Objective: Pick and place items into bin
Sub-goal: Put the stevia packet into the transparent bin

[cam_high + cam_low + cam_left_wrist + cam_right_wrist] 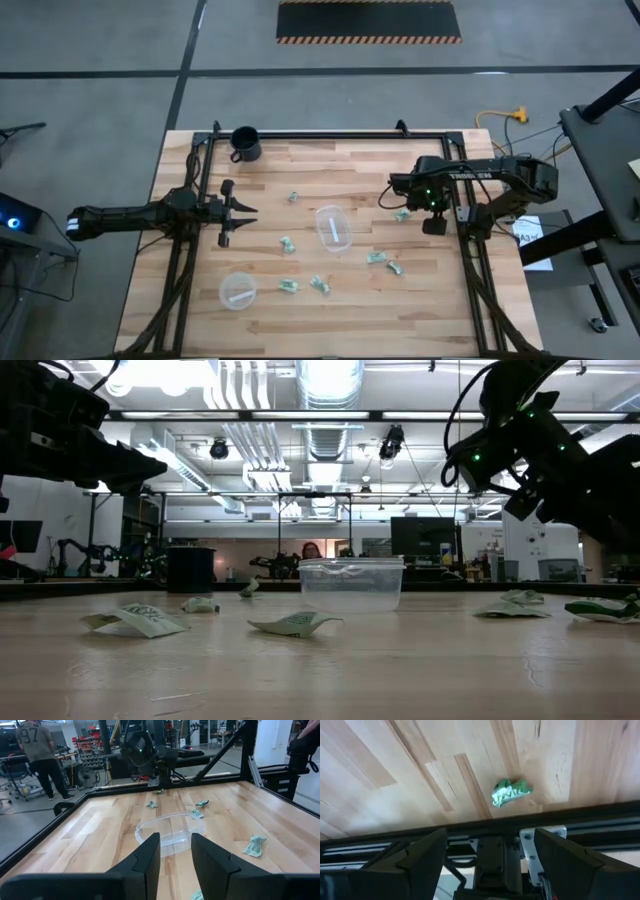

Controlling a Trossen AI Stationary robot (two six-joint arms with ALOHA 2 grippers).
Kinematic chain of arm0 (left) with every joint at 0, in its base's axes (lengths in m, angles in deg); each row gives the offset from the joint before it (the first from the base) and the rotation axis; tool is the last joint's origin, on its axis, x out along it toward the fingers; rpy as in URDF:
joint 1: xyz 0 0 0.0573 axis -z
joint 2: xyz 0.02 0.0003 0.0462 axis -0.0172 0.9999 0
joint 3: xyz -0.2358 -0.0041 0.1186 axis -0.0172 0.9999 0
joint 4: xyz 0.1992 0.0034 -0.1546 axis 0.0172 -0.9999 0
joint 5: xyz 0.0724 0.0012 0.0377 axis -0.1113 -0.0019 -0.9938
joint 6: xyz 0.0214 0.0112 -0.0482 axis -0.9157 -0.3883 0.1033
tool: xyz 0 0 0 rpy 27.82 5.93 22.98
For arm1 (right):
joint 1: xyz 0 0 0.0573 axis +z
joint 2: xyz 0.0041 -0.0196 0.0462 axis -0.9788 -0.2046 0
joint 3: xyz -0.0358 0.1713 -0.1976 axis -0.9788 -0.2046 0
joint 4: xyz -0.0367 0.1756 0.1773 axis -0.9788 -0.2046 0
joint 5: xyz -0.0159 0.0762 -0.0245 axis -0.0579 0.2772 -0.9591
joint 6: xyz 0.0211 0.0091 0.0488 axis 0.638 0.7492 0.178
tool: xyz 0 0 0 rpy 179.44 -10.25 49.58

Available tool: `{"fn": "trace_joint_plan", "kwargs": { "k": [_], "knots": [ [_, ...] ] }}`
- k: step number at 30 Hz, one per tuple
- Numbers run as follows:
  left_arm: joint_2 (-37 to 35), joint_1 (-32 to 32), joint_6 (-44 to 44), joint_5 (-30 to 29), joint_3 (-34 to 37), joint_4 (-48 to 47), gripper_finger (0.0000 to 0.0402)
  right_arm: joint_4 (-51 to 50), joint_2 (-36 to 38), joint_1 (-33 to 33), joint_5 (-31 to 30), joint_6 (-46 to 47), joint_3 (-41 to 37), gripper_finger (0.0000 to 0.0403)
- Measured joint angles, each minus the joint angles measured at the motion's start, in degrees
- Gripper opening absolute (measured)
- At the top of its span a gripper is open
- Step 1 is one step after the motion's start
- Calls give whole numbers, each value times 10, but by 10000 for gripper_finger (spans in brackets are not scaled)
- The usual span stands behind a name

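1. Logged the right gripper (pixel 405 203) poised over the table's (pixel 190 300) right side, right above one wrapped piece (pixel 402 214); in the right wrist view, found its fingers spread wide with that green-and-white piece (pixel 511 791) on the bare wood ahead of them, nothing held
2. Logged the left gripper (pixel 238 212) parked at the left side, aimed toward the bin (pixel 334 228), fingers parted and empty; confirmed in its wrist view, looking past the fingers (pixel 150 851) at the clear bin (pixel 170 827)
3. Placed the bin near the table's centre, upright, with no piece visible inside, judging by the low view (pixel 350 582)
4. Counted about seven items scattered around the bin, e.g. (pixel 293 197), (pixel 287 243), (pixel 377 257), (pixel 320 284); all lying loose on the wood
5. Judged the step as a pre-grasp on the right-hand piece, with the task barely started
6. Next move, as estimated: lower straight down, straddle the piece with both fingers, close, lift, then carry leftward to the bin; expect a thin crumpled wrapper to slip or flatten against the wood if closed too high
7. Read "97" on the back of a person's shirt (pixel 32 732) in the room behind; found white lettering on the right arm (pixel 470 178) and print on the wrappers too small to read
8. Left aside a black mug (pixel 245 143) and a flatter clear dish (pixel 237 291)
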Motion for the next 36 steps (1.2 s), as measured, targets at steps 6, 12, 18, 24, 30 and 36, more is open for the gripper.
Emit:
{"fn": "trace_joint_plan", "kwargs": {
  "k": [6,12,18,24,30,36],
  "knots": [
    [0,0,0,0,0,0,94,34,4,0,-8,-6,-3,286],
    [0,0,0,0,0,0,94,34,13,0,-24,-4,-7,281],
    [0,0,0,0,0,0,94,36,13,0,-29,-4,-8,281],
    [0,0,0,0,0,0,94,37,13,0,-40,-4,-12,276],
    [0,0,0,0,0,0,94,36,12,0,-28,-5,-8,276],
    [0,0,0,0,0,0,94,102,28,3,46,-22,16,274]
  ]
}}
